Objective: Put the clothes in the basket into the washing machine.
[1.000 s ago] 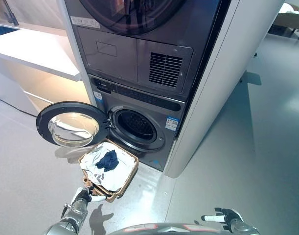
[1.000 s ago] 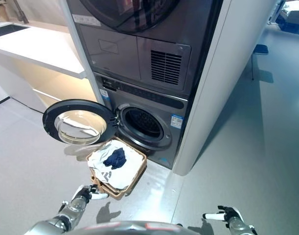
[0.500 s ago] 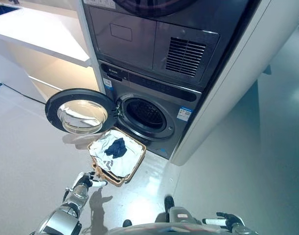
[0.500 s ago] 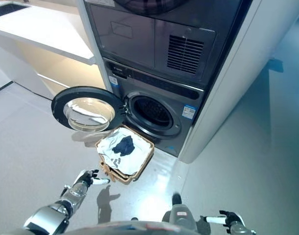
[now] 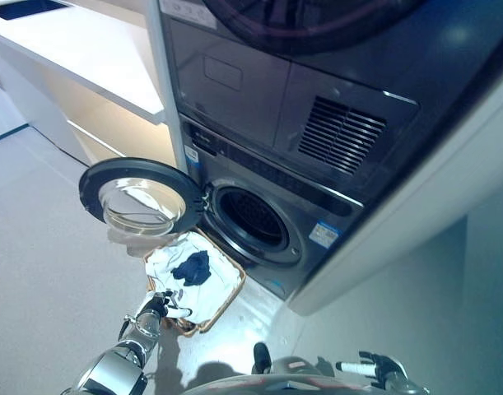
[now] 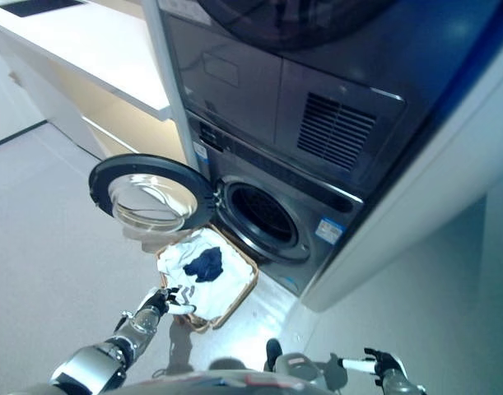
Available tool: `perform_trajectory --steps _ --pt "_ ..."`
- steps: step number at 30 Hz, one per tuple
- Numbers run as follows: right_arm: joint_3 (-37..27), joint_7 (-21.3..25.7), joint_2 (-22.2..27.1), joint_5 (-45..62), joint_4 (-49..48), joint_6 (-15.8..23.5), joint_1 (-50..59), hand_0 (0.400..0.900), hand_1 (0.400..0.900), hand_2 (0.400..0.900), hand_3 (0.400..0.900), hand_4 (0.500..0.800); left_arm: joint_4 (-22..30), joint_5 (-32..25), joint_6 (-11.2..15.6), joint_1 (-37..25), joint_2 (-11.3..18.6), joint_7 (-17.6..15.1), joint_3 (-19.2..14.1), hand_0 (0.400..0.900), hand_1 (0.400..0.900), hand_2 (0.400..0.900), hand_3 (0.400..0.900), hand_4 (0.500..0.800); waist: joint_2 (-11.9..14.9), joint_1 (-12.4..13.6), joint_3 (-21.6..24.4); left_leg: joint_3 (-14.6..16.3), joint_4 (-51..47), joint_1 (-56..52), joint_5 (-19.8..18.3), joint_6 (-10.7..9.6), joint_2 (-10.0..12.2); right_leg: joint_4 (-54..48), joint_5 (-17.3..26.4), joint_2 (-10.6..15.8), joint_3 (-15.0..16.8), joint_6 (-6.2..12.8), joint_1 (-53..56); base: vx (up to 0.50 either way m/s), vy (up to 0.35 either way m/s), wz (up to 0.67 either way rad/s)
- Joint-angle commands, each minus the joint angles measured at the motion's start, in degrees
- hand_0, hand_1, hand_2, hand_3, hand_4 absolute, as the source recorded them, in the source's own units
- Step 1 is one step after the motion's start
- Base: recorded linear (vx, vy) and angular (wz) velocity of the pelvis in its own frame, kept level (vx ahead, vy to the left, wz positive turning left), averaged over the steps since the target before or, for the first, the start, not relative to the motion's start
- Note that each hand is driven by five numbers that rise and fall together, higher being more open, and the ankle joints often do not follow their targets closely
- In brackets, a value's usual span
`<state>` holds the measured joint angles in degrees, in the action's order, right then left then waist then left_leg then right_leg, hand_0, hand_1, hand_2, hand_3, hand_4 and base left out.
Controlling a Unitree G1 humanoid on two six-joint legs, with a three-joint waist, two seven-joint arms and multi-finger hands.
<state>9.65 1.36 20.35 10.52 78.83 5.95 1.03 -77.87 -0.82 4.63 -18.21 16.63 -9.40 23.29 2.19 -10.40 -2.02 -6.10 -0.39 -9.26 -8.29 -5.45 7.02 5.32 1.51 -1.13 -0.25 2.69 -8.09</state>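
Fingers of my left hand (image 6: 162,301) are spread loosely with white tips forward, right at the near rim of the basket, holding nothing. My right hand (image 5: 379,367) sits at the bottom right of the frame, relaxed and empty. Filling the upper centre is the dark grey front-loading washing machine (image 5: 272,177); its round glass-windowed door (image 5: 141,197) swings open at centre left. Just below the drum opening rests the brown woven basket (image 6: 239,293), holding white cloth (image 5: 165,265) with a small dark blue garment (image 5: 192,268) on top.
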Motion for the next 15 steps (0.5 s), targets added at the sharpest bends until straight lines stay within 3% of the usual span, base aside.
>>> perform_trajectory --steps 1,4,7,9,10,11,13,15 --pt "0.1 1.8 3.2 -0.3 2.0 0.9 -1.6 0.9 0.9 0.9 0.9 0.8 0.8 2.2 1.4 -5.2 2.4 -1.7 1.6 0.9 0.9 0.9 0.9 0.8 1.0 -1.0 2.3 -0.2 6.6 -7.5 5.3 2.5 -5.4 2.0 6.0 -1.5 -0.3 3.39 -9.0 0.39 -0.249 0.31" --pt "-1.5 2.1 3.8 0.8 3.5 0.8 -3.0 0.9 0.9 0.9 0.9 0.8 1.2 1.0 1.3 -5.5 1.3 -1.7 1.1 0.9 0.9 0.9 0.9 0.8 -0.1 -1.8 2.5 0.0 15.0 -4.2 12.2 0.4 -3.7 3.8 2.7 -3.3 -0.3 1.17 -7.5 0.33 -0.249 0.19" --pt "-2.0 2.8 4.1 1.5 4.4 0.5 -3.1 0.9 0.9 0.9 0.9 0.8 1.6 1.1 1.1 -6.9 0.8 -2.1 2.3 0.9 0.9 0.9 0.9 0.8 1.1 -1.6 0.8 3.1 32.9 5.3 18.0 0.5 -3.0 3.4 0.9 -3.6 0.2 -1.63 -3.4 0.23 -0.284 0.12" --pt "-2.0 3.2 4.3 2.1 4.2 0.4 -3.0 0.9 0.9 0.9 0.9 0.8 2.3 0.9 1.1 -7.3 0.8 -2.3 2.7 0.9 0.9 0.9 0.9 0.8 2.0 -0.9 -0.7 6.6 38.0 9.3 17.4 2.1 -1.6 3.4 -0.1 -3.9 1.1 -2.8 -1.1 0.16 -0.275 -0.17" --pt "-1.9 3.7 4.3 2.3 4.1 0.5 -2.4 0.9 0.9 0.9 0.9 0.8 2.2 0.6 1.2 -7.6 0.8 -2.6 2.9 0.9 0.9 0.9 0.9 0.8 2.6 -0.5 -1.3 8.3 37.8 12.2 15.6 3.2 -0.5 3.6 -0.4 -3.7 1.7 -3.11 -0.5 0.11 -0.174 -0.45" --pt "-1.6 3.8 4.3 2.4 3.9 0.5 -1.9 0.9 0.9 0.9 0.9 0.8 1.9 0.6 1.1 -7.8 0.7 -2.7 2.9 0.9 0.9 0.9 0.9 0.8 3.2 0.3 -2.0 8.5 37.7 14.6 13.2 4.1 -1.1 3.4 -0.5 -3.7 2.8 -3.17 0.7 0.14 -0.14 -0.61" --pt "-1.0 3.9 4.4 2.5 3.6 0.7 -1.0 0.9 0.9 0.9 0.9 0.8 1.9 0.7 1.0 -7.4 1.0 -2.8 2.9 0.9 0.9 0.9 0.9 0.8 4.2 1.7 -2.8 7.0 35.2 19.8 10.4 5.1 -3.1 2.9 -0.4 -3.7 5.0 -2.91 2.3 0.17 -0.077 -0.83" --pt "-0.5 4.1 4.5 2.2 3.4 0.9 -0.4 0.9 0.9 0.9 0.9 0.8 1.5 0.7 1.1 -6.8 1.3 -2.9 2.8 0.9 0.9 0.9 0.9 0.8 4.7 2.7 -3.1 4.9 30.0 21.7 10.1 4.9 -3.5 2.9 -0.7 -4.1 7.2 -2.52 3.4 0.2 -0.025 -0.83"
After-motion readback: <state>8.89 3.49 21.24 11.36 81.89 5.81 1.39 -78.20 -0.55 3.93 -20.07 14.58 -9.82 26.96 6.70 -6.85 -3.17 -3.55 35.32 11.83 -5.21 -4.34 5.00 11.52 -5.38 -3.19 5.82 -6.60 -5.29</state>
